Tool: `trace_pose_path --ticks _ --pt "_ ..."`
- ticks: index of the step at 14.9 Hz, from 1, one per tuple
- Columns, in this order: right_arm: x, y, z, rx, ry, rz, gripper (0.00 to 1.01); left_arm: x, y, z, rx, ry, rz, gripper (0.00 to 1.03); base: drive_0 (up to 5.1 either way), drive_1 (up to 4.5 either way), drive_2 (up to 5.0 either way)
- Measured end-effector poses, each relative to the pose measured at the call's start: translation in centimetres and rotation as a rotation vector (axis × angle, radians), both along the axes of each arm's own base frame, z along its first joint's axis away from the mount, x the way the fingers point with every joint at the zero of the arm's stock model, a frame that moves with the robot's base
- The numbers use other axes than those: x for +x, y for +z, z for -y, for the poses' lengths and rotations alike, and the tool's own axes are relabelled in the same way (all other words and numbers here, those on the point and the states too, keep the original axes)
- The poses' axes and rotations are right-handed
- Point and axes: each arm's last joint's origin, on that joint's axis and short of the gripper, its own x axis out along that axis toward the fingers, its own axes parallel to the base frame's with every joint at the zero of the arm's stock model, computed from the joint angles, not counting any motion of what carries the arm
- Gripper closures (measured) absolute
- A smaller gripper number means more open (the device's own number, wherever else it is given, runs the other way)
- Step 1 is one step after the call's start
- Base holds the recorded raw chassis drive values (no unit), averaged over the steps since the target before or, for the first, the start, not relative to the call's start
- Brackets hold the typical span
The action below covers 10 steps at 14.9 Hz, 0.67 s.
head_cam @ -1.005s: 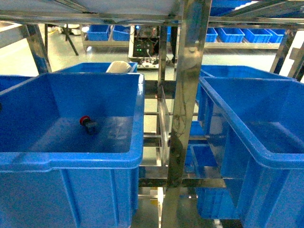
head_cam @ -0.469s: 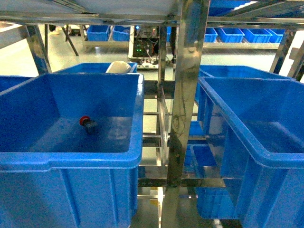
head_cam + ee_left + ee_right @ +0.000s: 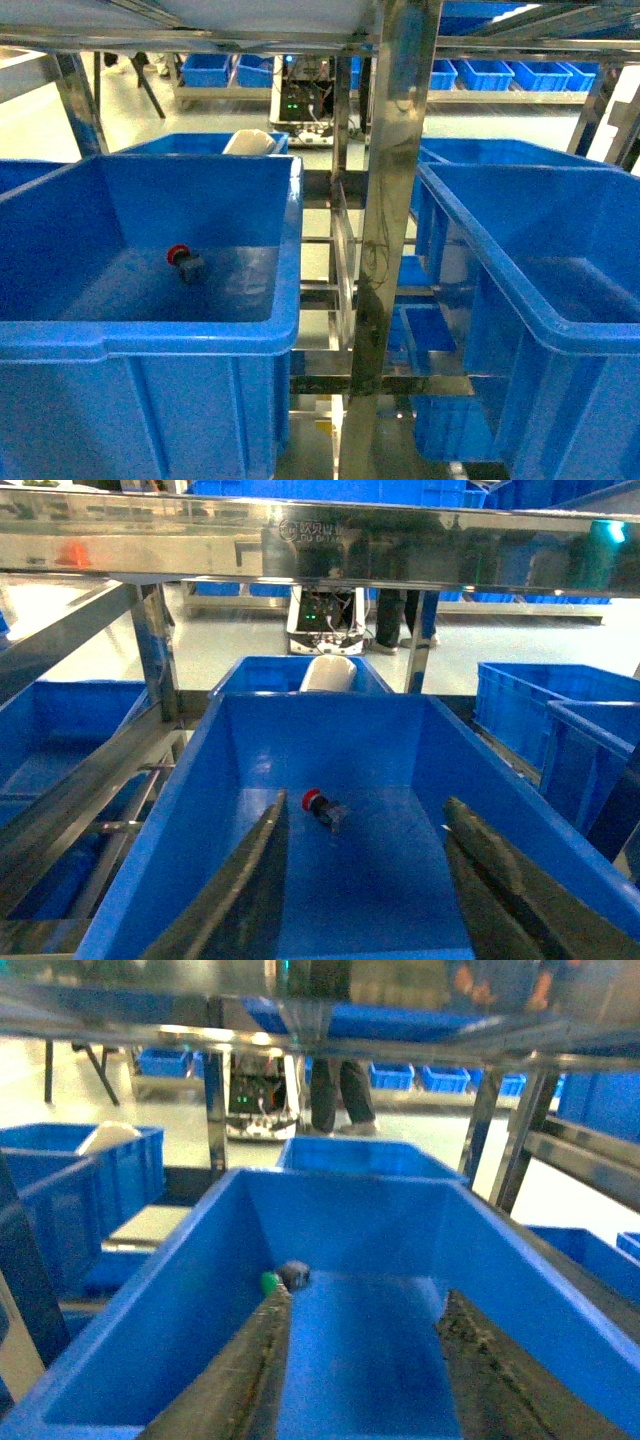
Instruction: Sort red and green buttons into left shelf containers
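Note:
A red button (image 3: 182,258) lies on its side on the floor of the big blue tub (image 3: 150,335) at the left of the head view. In the left wrist view the same red button (image 3: 322,807) lies just beyond my left gripper (image 3: 365,802), which hangs open and empty over that tub (image 3: 225,780). The green button (image 3: 279,1279) rests at the far left of another blue tub's floor (image 3: 180,1300), by the left fingertip of my right gripper (image 3: 365,1297), which is open and empty. Neither gripper shows in the head view.
A shiny steel shelf post (image 3: 395,200) stands between the left tub and a second big blue tub (image 3: 500,270) on the right. Behind the left tub sits a blue bin holding a white object (image 3: 250,141). Small blue trays (image 3: 490,72) line a far shelf.
Nothing has visibly moved; the red button lies in the same spot and the head view has shifted only very slightly.

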Motion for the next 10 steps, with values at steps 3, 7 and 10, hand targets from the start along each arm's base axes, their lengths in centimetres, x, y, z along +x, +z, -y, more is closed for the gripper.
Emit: trace_pose_path --ticks 3,7,10 --pt "-1.9 -1.1 -1.1 0.03 0.0 -0.063 0.96 -0.9 -1.3 0.0 0.02 0.0 0.005 0.94 0.0 0.0 0.0" --pt "-4.3 -0.4 -3.1 0.029 0.014 -0.029 0.99 -2.1 -3.1 0.0 0.021 -0.001 0.0 1.01 0.0 0.0 0.0" --pt "-5.4 0.0 -3.0 0.03 0.003 -0.016 0.99 -2.6 -3.6 0.0 0.021 0.0 0.005 1.01 0.0 0.0 0.0"
